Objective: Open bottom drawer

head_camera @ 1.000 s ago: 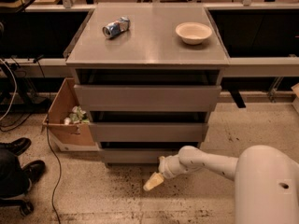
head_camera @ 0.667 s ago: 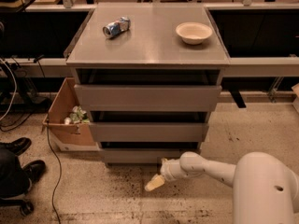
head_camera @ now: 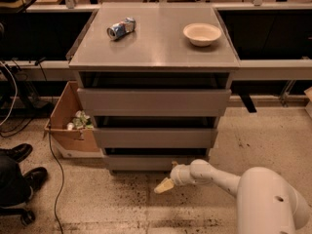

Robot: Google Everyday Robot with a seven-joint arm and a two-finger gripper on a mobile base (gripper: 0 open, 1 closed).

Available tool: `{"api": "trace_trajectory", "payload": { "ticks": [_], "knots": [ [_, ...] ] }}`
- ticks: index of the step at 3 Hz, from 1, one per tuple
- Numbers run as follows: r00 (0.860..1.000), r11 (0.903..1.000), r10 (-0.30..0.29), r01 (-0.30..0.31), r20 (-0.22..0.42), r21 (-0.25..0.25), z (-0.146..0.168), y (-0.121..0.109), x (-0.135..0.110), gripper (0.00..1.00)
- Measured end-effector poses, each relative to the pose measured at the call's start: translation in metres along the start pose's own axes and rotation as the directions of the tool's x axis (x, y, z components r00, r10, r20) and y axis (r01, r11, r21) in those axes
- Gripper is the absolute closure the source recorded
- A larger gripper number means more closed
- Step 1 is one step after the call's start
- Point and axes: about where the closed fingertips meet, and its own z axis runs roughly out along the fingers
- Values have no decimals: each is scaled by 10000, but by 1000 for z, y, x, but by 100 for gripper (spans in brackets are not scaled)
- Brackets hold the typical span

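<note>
The grey cabinet (head_camera: pixel 155 43) has three drawers. The bottom drawer (head_camera: pixel 141 163) is the lowest flat grey front, sitting close to the floor and pulled out only slightly, about level with the fronts above. My white arm reaches in from the lower right. My gripper (head_camera: pixel 163 185) with pale yellow fingertips is low over the floor, just in front of and slightly below the bottom drawer's right half, not touching it.
A crushed can (head_camera: pixel 121 28) and a white bowl (head_camera: pixel 202 33) sit on the cabinet top. An open cardboard box (head_camera: pixel 68 123) with trash stands left of the cabinet. A person's black shoes (head_camera: pixel 19 165) and cables are at far left.
The gripper has shifted slightly down and right, staying low in front of the bottom drawer. The drawers have not moved.
</note>
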Motion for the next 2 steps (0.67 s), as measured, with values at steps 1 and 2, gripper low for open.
{"api": "trace_trajectory", "payload": {
  "ticks": [1, 2],
  "knots": [
    [9991, 9986, -387, 381, 177, 370, 3, -28, -15, 0],
    [9969, 9957, -766, 756, 158, 541, 15, -55, -28, 0]
  ]
}}
